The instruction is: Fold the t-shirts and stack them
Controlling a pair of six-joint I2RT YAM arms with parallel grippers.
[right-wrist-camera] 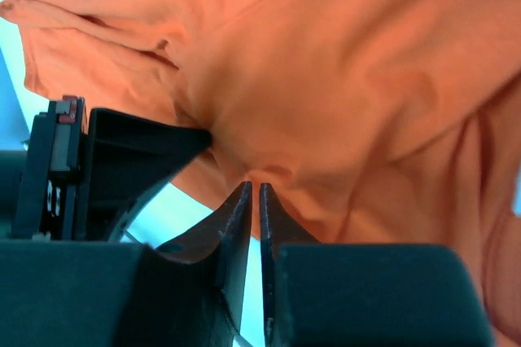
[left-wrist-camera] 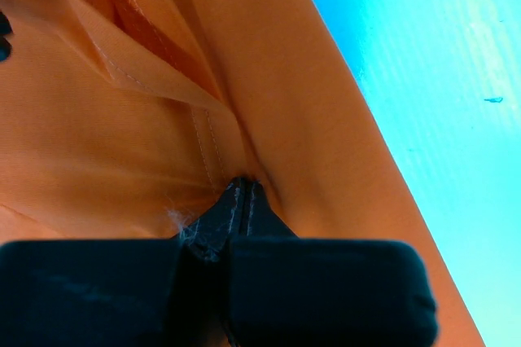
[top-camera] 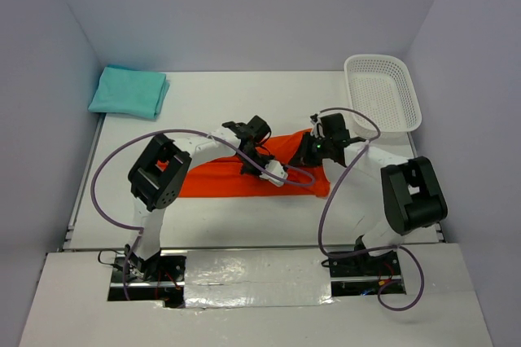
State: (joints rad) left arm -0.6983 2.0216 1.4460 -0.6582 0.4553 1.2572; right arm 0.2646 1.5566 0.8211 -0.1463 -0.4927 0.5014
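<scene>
An orange t-shirt (top-camera: 244,174) lies partly folded across the middle of the table. My left gripper (top-camera: 244,130) is on the middle of the shirt, and in the left wrist view it (left-wrist-camera: 242,186) is shut on a fold of the shirt (left-wrist-camera: 146,119) beside a stitched seam. My right gripper (top-camera: 316,145) is at the shirt's right end, and in the right wrist view it (right-wrist-camera: 255,187) is nearly shut, with the shirt (right-wrist-camera: 342,78) bunched above the fingertips. A folded teal t-shirt (top-camera: 128,90) lies at the back left corner.
A white perforated basket (top-camera: 383,90) stands at the back right. The left arm's forearm and purple cables (top-camera: 277,174) lie across the orange shirt. Part of the other gripper's black body (right-wrist-camera: 122,168) shows at the left of the right wrist view.
</scene>
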